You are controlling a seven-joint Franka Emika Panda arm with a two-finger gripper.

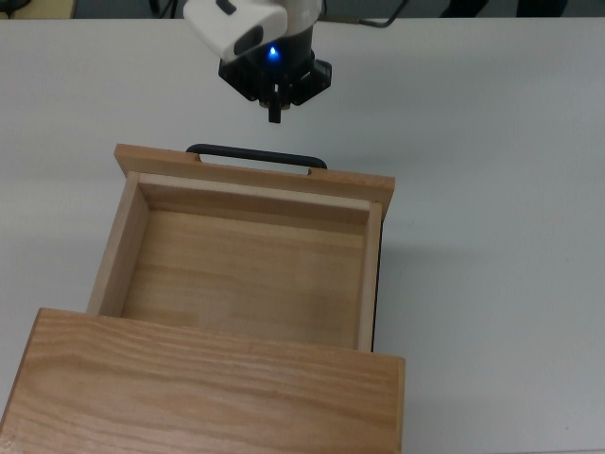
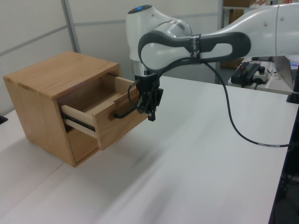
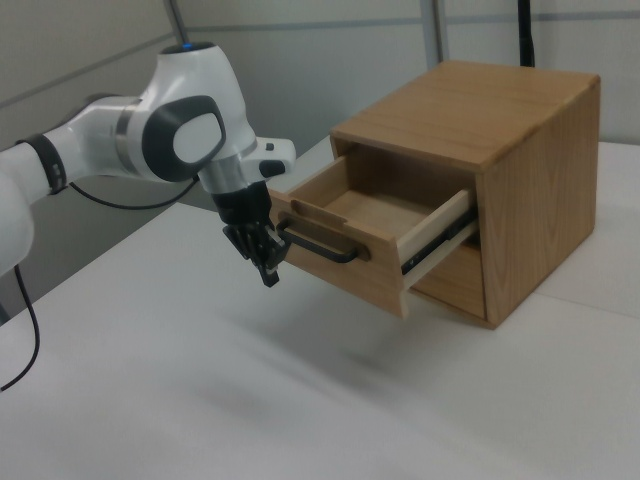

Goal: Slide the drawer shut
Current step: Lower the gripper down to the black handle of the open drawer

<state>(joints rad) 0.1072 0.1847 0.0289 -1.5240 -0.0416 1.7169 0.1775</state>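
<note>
light wood forms the drawer [image 1: 248, 274], which is seen pulled well out of the cabinet [image 2: 44, 79] on the white counter [image 1: 492, 189]. the gripper [image 1: 275, 115] is held just before the black handle [image 1: 257, 154], fingers [image 2: 151, 116] clenched together on nothing.

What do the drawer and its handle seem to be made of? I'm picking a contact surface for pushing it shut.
The drawer looks like light, unpainted wood with a smooth matte finish: pale grain lines run along its floor and front panel. The handle seems to be thin black metal, going by its slim, evenly bent bar and dull dark sheen, though coated plastic cannot be ruled out.
</note>
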